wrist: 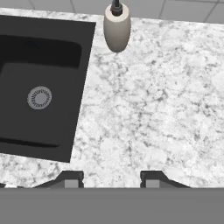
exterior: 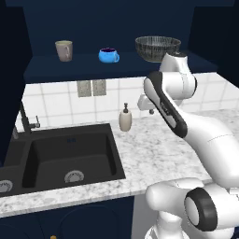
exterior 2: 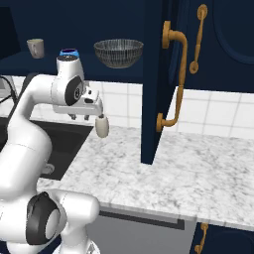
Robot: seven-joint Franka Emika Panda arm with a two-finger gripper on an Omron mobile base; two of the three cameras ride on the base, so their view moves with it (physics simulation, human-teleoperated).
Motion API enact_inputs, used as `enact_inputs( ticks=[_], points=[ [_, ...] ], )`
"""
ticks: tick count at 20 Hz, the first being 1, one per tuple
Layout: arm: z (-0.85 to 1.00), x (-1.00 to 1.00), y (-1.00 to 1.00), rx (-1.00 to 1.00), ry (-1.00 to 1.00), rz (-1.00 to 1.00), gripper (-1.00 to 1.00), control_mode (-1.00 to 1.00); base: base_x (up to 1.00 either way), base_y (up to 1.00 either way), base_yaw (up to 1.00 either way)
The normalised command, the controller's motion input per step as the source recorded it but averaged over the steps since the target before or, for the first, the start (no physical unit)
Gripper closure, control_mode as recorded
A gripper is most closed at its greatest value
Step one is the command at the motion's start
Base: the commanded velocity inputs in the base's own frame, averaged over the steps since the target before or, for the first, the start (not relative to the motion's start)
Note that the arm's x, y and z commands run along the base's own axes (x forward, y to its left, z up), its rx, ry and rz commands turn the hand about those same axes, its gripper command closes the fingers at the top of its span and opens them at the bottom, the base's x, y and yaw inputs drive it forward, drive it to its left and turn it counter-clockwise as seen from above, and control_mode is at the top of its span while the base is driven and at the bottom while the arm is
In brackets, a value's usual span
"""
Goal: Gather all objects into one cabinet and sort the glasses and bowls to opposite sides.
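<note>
The marble counter (wrist: 153, 109) lies bare from the black sink's (wrist: 39, 87) right edge onward, with only the cream soap dispenser (wrist: 117, 28) at its back edge by the tiles. The navy cabinet door (exterior 2: 154, 79) hangs open over the counter, its brass handle (exterior 2: 179, 74) jutting out. On the cabinet floor (exterior: 84, 63), wide gaps separate the beige-grey cup (exterior: 64, 50), blue mug (exterior: 108, 55) and dark bowl (exterior: 157, 48).

blue mug (exterior: 108, 55), mesh-patterned dark bowl (exterior: 158, 48) (beige cup (exterior: 64, 50))

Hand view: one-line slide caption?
Open gripper hovering over the marble counter, sink to one side, soap dispenser ahead.
</note>
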Motion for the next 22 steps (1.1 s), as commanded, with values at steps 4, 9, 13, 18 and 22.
enact_inputs(
  ticks=[4, 9, 13, 18, 22],
  points=[
    [0.0, -0.29, -0.01, 0.0, 0.0, -0.02, -1.0, -1.0, 0.0, 0.0, 0.0],
    [0.0, -0.99, -0.04, 0.0, -0.15, -0.05, -1.0, -1.0, 0.0, 0.0, 0.0],
    [0.2, -1.0, -0.09, 0.0, -0.18, -0.09, -1.0, -1.0, 0.0, 0.0, 0.0],
    [0.35, -0.92, -0.12, 0.0, -0.16, -0.13, -1.0, -1.0, 0.0, 0.0, 0.0],
    [0.66, -0.51, -0.08, 0.01, -0.1, -0.05, -1.0, -1.0, 0.0, 0.0, 0.0]
  ],
)
